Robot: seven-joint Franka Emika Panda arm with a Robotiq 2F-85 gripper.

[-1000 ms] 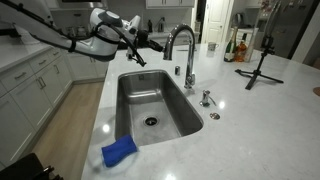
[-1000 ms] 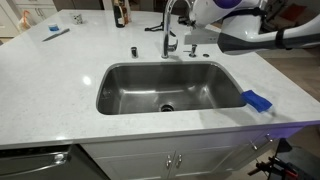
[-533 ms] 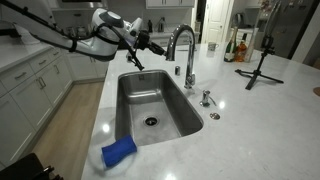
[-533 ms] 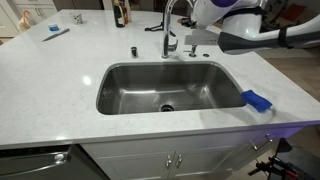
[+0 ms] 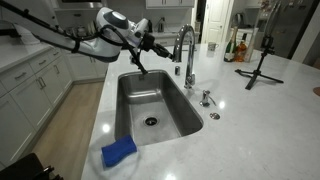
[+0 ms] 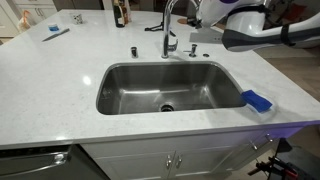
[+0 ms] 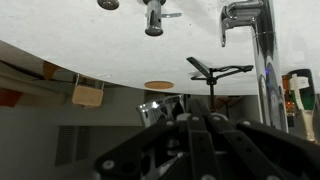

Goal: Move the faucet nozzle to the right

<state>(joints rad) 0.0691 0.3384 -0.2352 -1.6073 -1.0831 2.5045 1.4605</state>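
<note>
The faucet nozzle (image 5: 184, 40) is a tall chrome gooseneck behind the steel sink (image 5: 128, 85). It shows in both exterior views (image 6: 170, 22) and upside down in the wrist view (image 7: 262, 45). My gripper (image 5: 153, 47) hangs over the sink's back edge, level with the spout's downward tip and close beside it. I cannot tell if they touch. It also shows in an exterior view (image 6: 199, 34) just beside the faucet. In the wrist view the black fingers (image 7: 190, 135) lie together with nothing between them.
A blue sponge (image 5: 118, 151) lies on the sink's rim (image 6: 257, 100). A short chrome soap dispenser stub (image 5: 206, 97) stands by the faucet base (image 6: 133, 49). A black tripod (image 5: 262, 62) and bottles (image 5: 236, 46) stand on the white counter.
My gripper has moved but stayed close beside the faucet nozzle. The spout's arch looks narrower now, as if turned a little away from the gripper.
</note>
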